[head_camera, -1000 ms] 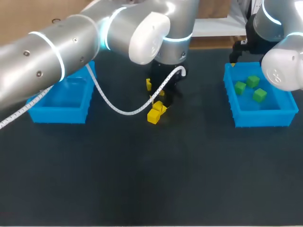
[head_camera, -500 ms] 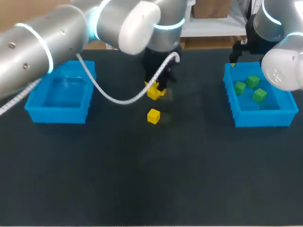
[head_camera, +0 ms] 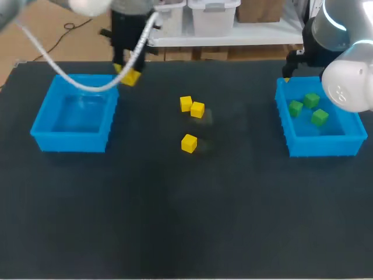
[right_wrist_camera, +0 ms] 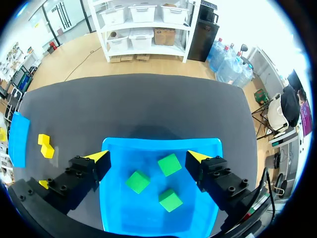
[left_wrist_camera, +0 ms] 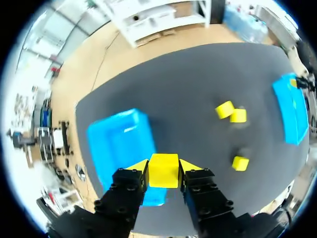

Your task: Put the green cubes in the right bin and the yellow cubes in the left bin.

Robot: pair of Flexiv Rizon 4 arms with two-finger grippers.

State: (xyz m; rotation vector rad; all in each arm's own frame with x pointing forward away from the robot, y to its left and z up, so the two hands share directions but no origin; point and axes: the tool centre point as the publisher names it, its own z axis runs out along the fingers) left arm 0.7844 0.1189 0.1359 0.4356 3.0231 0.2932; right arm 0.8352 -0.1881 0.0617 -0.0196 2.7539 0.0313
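Yellow cube (head_camera: 130,77) sits clamped in your left gripper (left_wrist_camera: 164,166), just off the left bin's (head_camera: 70,143) far right corner, not yet over its floor. Your right gripper (right_wrist_camera: 153,159) hangs spread above the right bin (right_wrist_camera: 161,143).

The left bin (head_camera: 70,140) and right bin (head_camera: 323,146) look to me like smooth, glossy plastic. The table (head_camera: 175,221) has a matt, finely rough covering. The yellow cube (left_wrist_camera: 163,170) looks matt.
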